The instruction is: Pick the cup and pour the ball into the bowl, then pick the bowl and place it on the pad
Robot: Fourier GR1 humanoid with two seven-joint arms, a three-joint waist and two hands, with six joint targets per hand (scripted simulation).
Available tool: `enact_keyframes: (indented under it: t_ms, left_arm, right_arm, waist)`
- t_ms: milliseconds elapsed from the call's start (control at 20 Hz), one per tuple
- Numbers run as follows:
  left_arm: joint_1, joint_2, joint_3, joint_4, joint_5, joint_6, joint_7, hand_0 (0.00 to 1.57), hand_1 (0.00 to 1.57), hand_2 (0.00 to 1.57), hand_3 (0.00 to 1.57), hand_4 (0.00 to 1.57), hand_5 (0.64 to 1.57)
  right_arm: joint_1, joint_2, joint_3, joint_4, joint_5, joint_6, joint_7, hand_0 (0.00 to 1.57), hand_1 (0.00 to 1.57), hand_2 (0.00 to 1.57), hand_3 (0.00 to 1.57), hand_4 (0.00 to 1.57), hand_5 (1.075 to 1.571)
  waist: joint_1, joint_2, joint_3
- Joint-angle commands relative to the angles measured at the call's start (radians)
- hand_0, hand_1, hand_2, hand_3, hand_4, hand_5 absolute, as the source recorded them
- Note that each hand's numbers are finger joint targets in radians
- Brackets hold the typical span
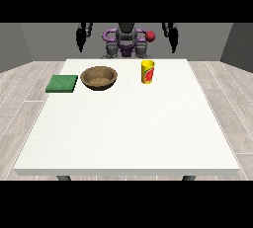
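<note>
White table [128, 128] fills the middle. Yellow cup [147, 71] stands upper right of the brown bowl [99, 78]; green pad [62, 83] is upper left. Both hands [82, 37] [171, 35] hang up high, holding nothing; I cannot tell their fingers. A bumped cup might tip.

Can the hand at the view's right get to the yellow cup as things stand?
Probably yes. The hand at the view's right hangs raised behind the table's far edge, and the yellow cup with red markings stands alone nearby; the brown wooden bowl sits well aside.
</note>
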Motion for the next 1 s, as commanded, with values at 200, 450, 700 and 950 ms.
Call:
enact_keyframes:
  t_ms: [200, 450, 700, 950]
  left_arm:
    - [-0.015, 0.042, 0.009, -0.101, 0.013, -0.013, 0.090, 0.00, 0.00, 0.00, 0.00, 0.00, 1.557]
    - [-0.064, -0.001, 0.077, -0.203, 0.151, 0.003, 0.187, 0.00, 0.00, 0.00, 0.00, 0.00, 1.558]
    - [-0.045, -0.002, 0.114, -0.152, 0.148, -0.033, 0.030, 0.00, 0.00, 0.00, 0.00, 0.00, 1.544]
    - [-0.155, 0.026, 0.186, -0.029, 0.152, -0.043, -0.088, 0.00, 0.00, 0.00, 0.00, 0.00, 1.539]
  right_arm:
    - [-0.011, -0.046, -0.013, -0.095, -0.004, 0.005, 0.098, 0.00, 0.00, 0.00, 0.00, 0.00, 1.569]
    - [0.079, -0.159, -0.164, -0.088, -0.231, 0.213, 0.068, 0.00, 0.00, 0.00, 0.00, 0.00, 1.569]
    - [0.075, -0.129, -0.188, -0.090, -0.224, 0.227, -0.010, 0.00, 0.00, 0.00, 0.00, 0.00, 1.570]
    - [0.002, -0.155, -0.210, -0.064, -0.240, 0.263, -0.040, 0.00, 0.00, 0.00, 0.00, 0.00, 1.569]
  waist:
    - [-0.009, -0.255, -0.0099]
    - [-0.026, -0.196, -0.0112]
    - [-0.035, -0.076, -0.0117]
    - [-0.062, 0.021, -0.0117]
